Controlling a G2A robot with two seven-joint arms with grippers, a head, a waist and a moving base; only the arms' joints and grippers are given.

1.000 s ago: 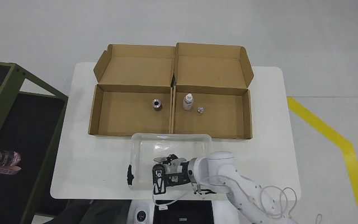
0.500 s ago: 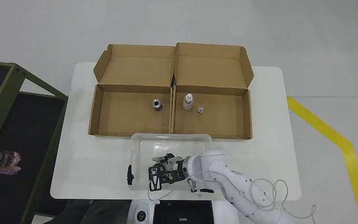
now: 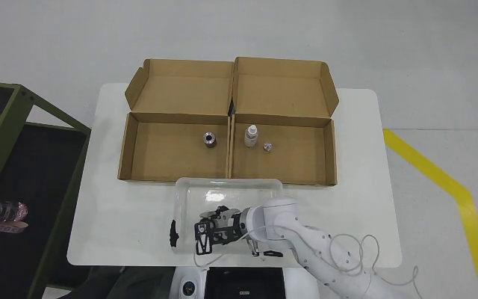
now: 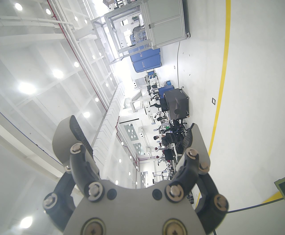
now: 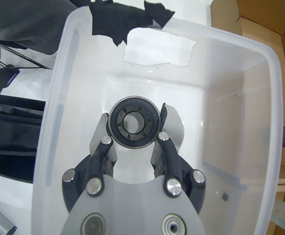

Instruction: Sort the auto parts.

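Note:
A black ring-shaped bearing (image 5: pixel 134 124) sits between the fingers of my right gripper (image 5: pixel 135 112), which is shut on it inside the clear plastic bin (image 5: pixel 272 66). In the top view, the right gripper (image 3: pixel 202 233) is low in the bin (image 3: pixel 228 182), near its left end. Behind the bin stand two open cardboard boxes. The left box (image 3: pixel 160 153) holds one metal part (image 3: pixel 208 138). The right box (image 3: pixel 299 157) holds a small white bottle (image 3: pixel 252 135) and a tiny part (image 3: pixel 268 146). My left gripper (image 4: pixel 132 123) is open and empty, pointing up at the room.
Black tape (image 5: pixel 131 15) and a torn white label (image 5: pixel 159 47) stick to the bin's end wall. A small dark speck (image 5: pixel 225 196) lies on the bin floor. White table (image 3: pixel 119 217) lies bare left of the bin.
My right gripper has slid toward the bin's left end, with the bearing between its fingers. The boxes and their parts have not moved.

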